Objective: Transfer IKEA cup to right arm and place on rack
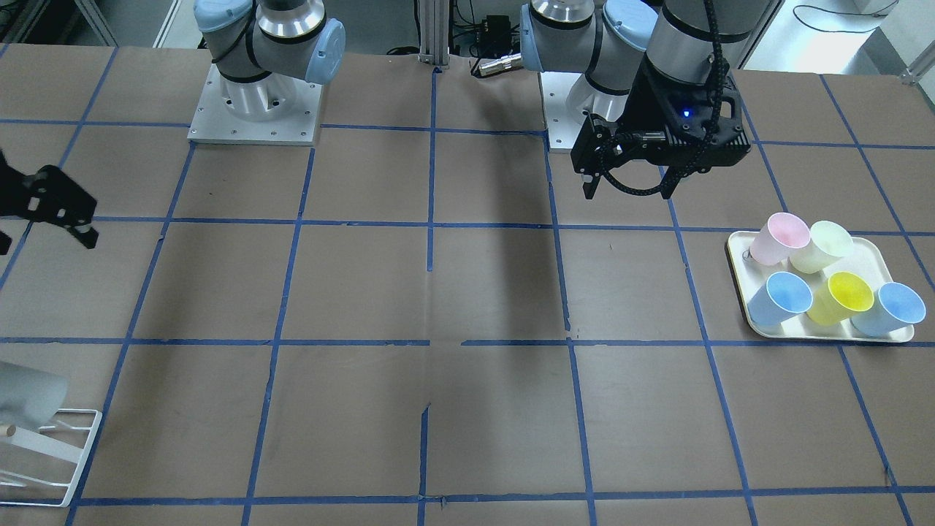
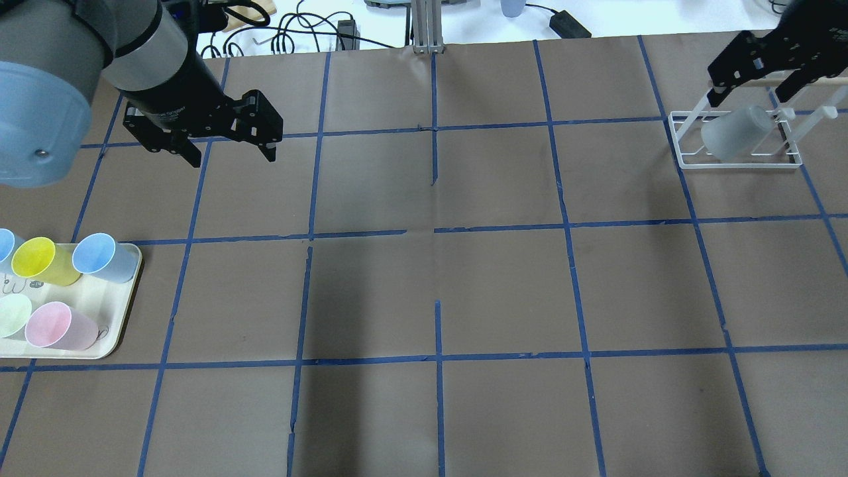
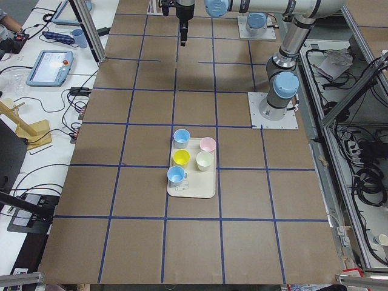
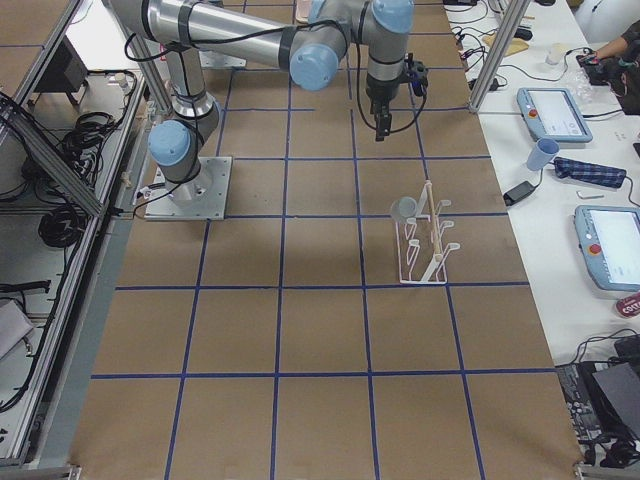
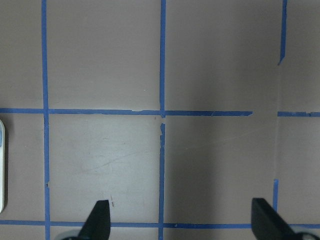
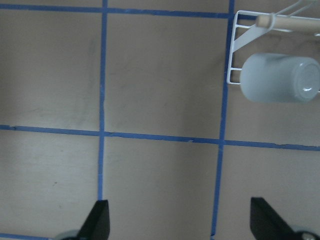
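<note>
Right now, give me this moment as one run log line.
IKEA cup: on rack, tilted | right gripper: open, empty, clear of cup | left gripper: open, empty

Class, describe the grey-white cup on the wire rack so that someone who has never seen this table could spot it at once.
On the brown table gridded with blue tape, find the white wire rack at the end opposite the cream tray. The IKEA cup sits tilted on its rods, alone there. It is pale grey-white, unlike the coloured cups grouped on the tray.

The front view's left edge cuts off the rack (image 1: 44, 444) and IKEA cup (image 1: 29, 394).
</note>
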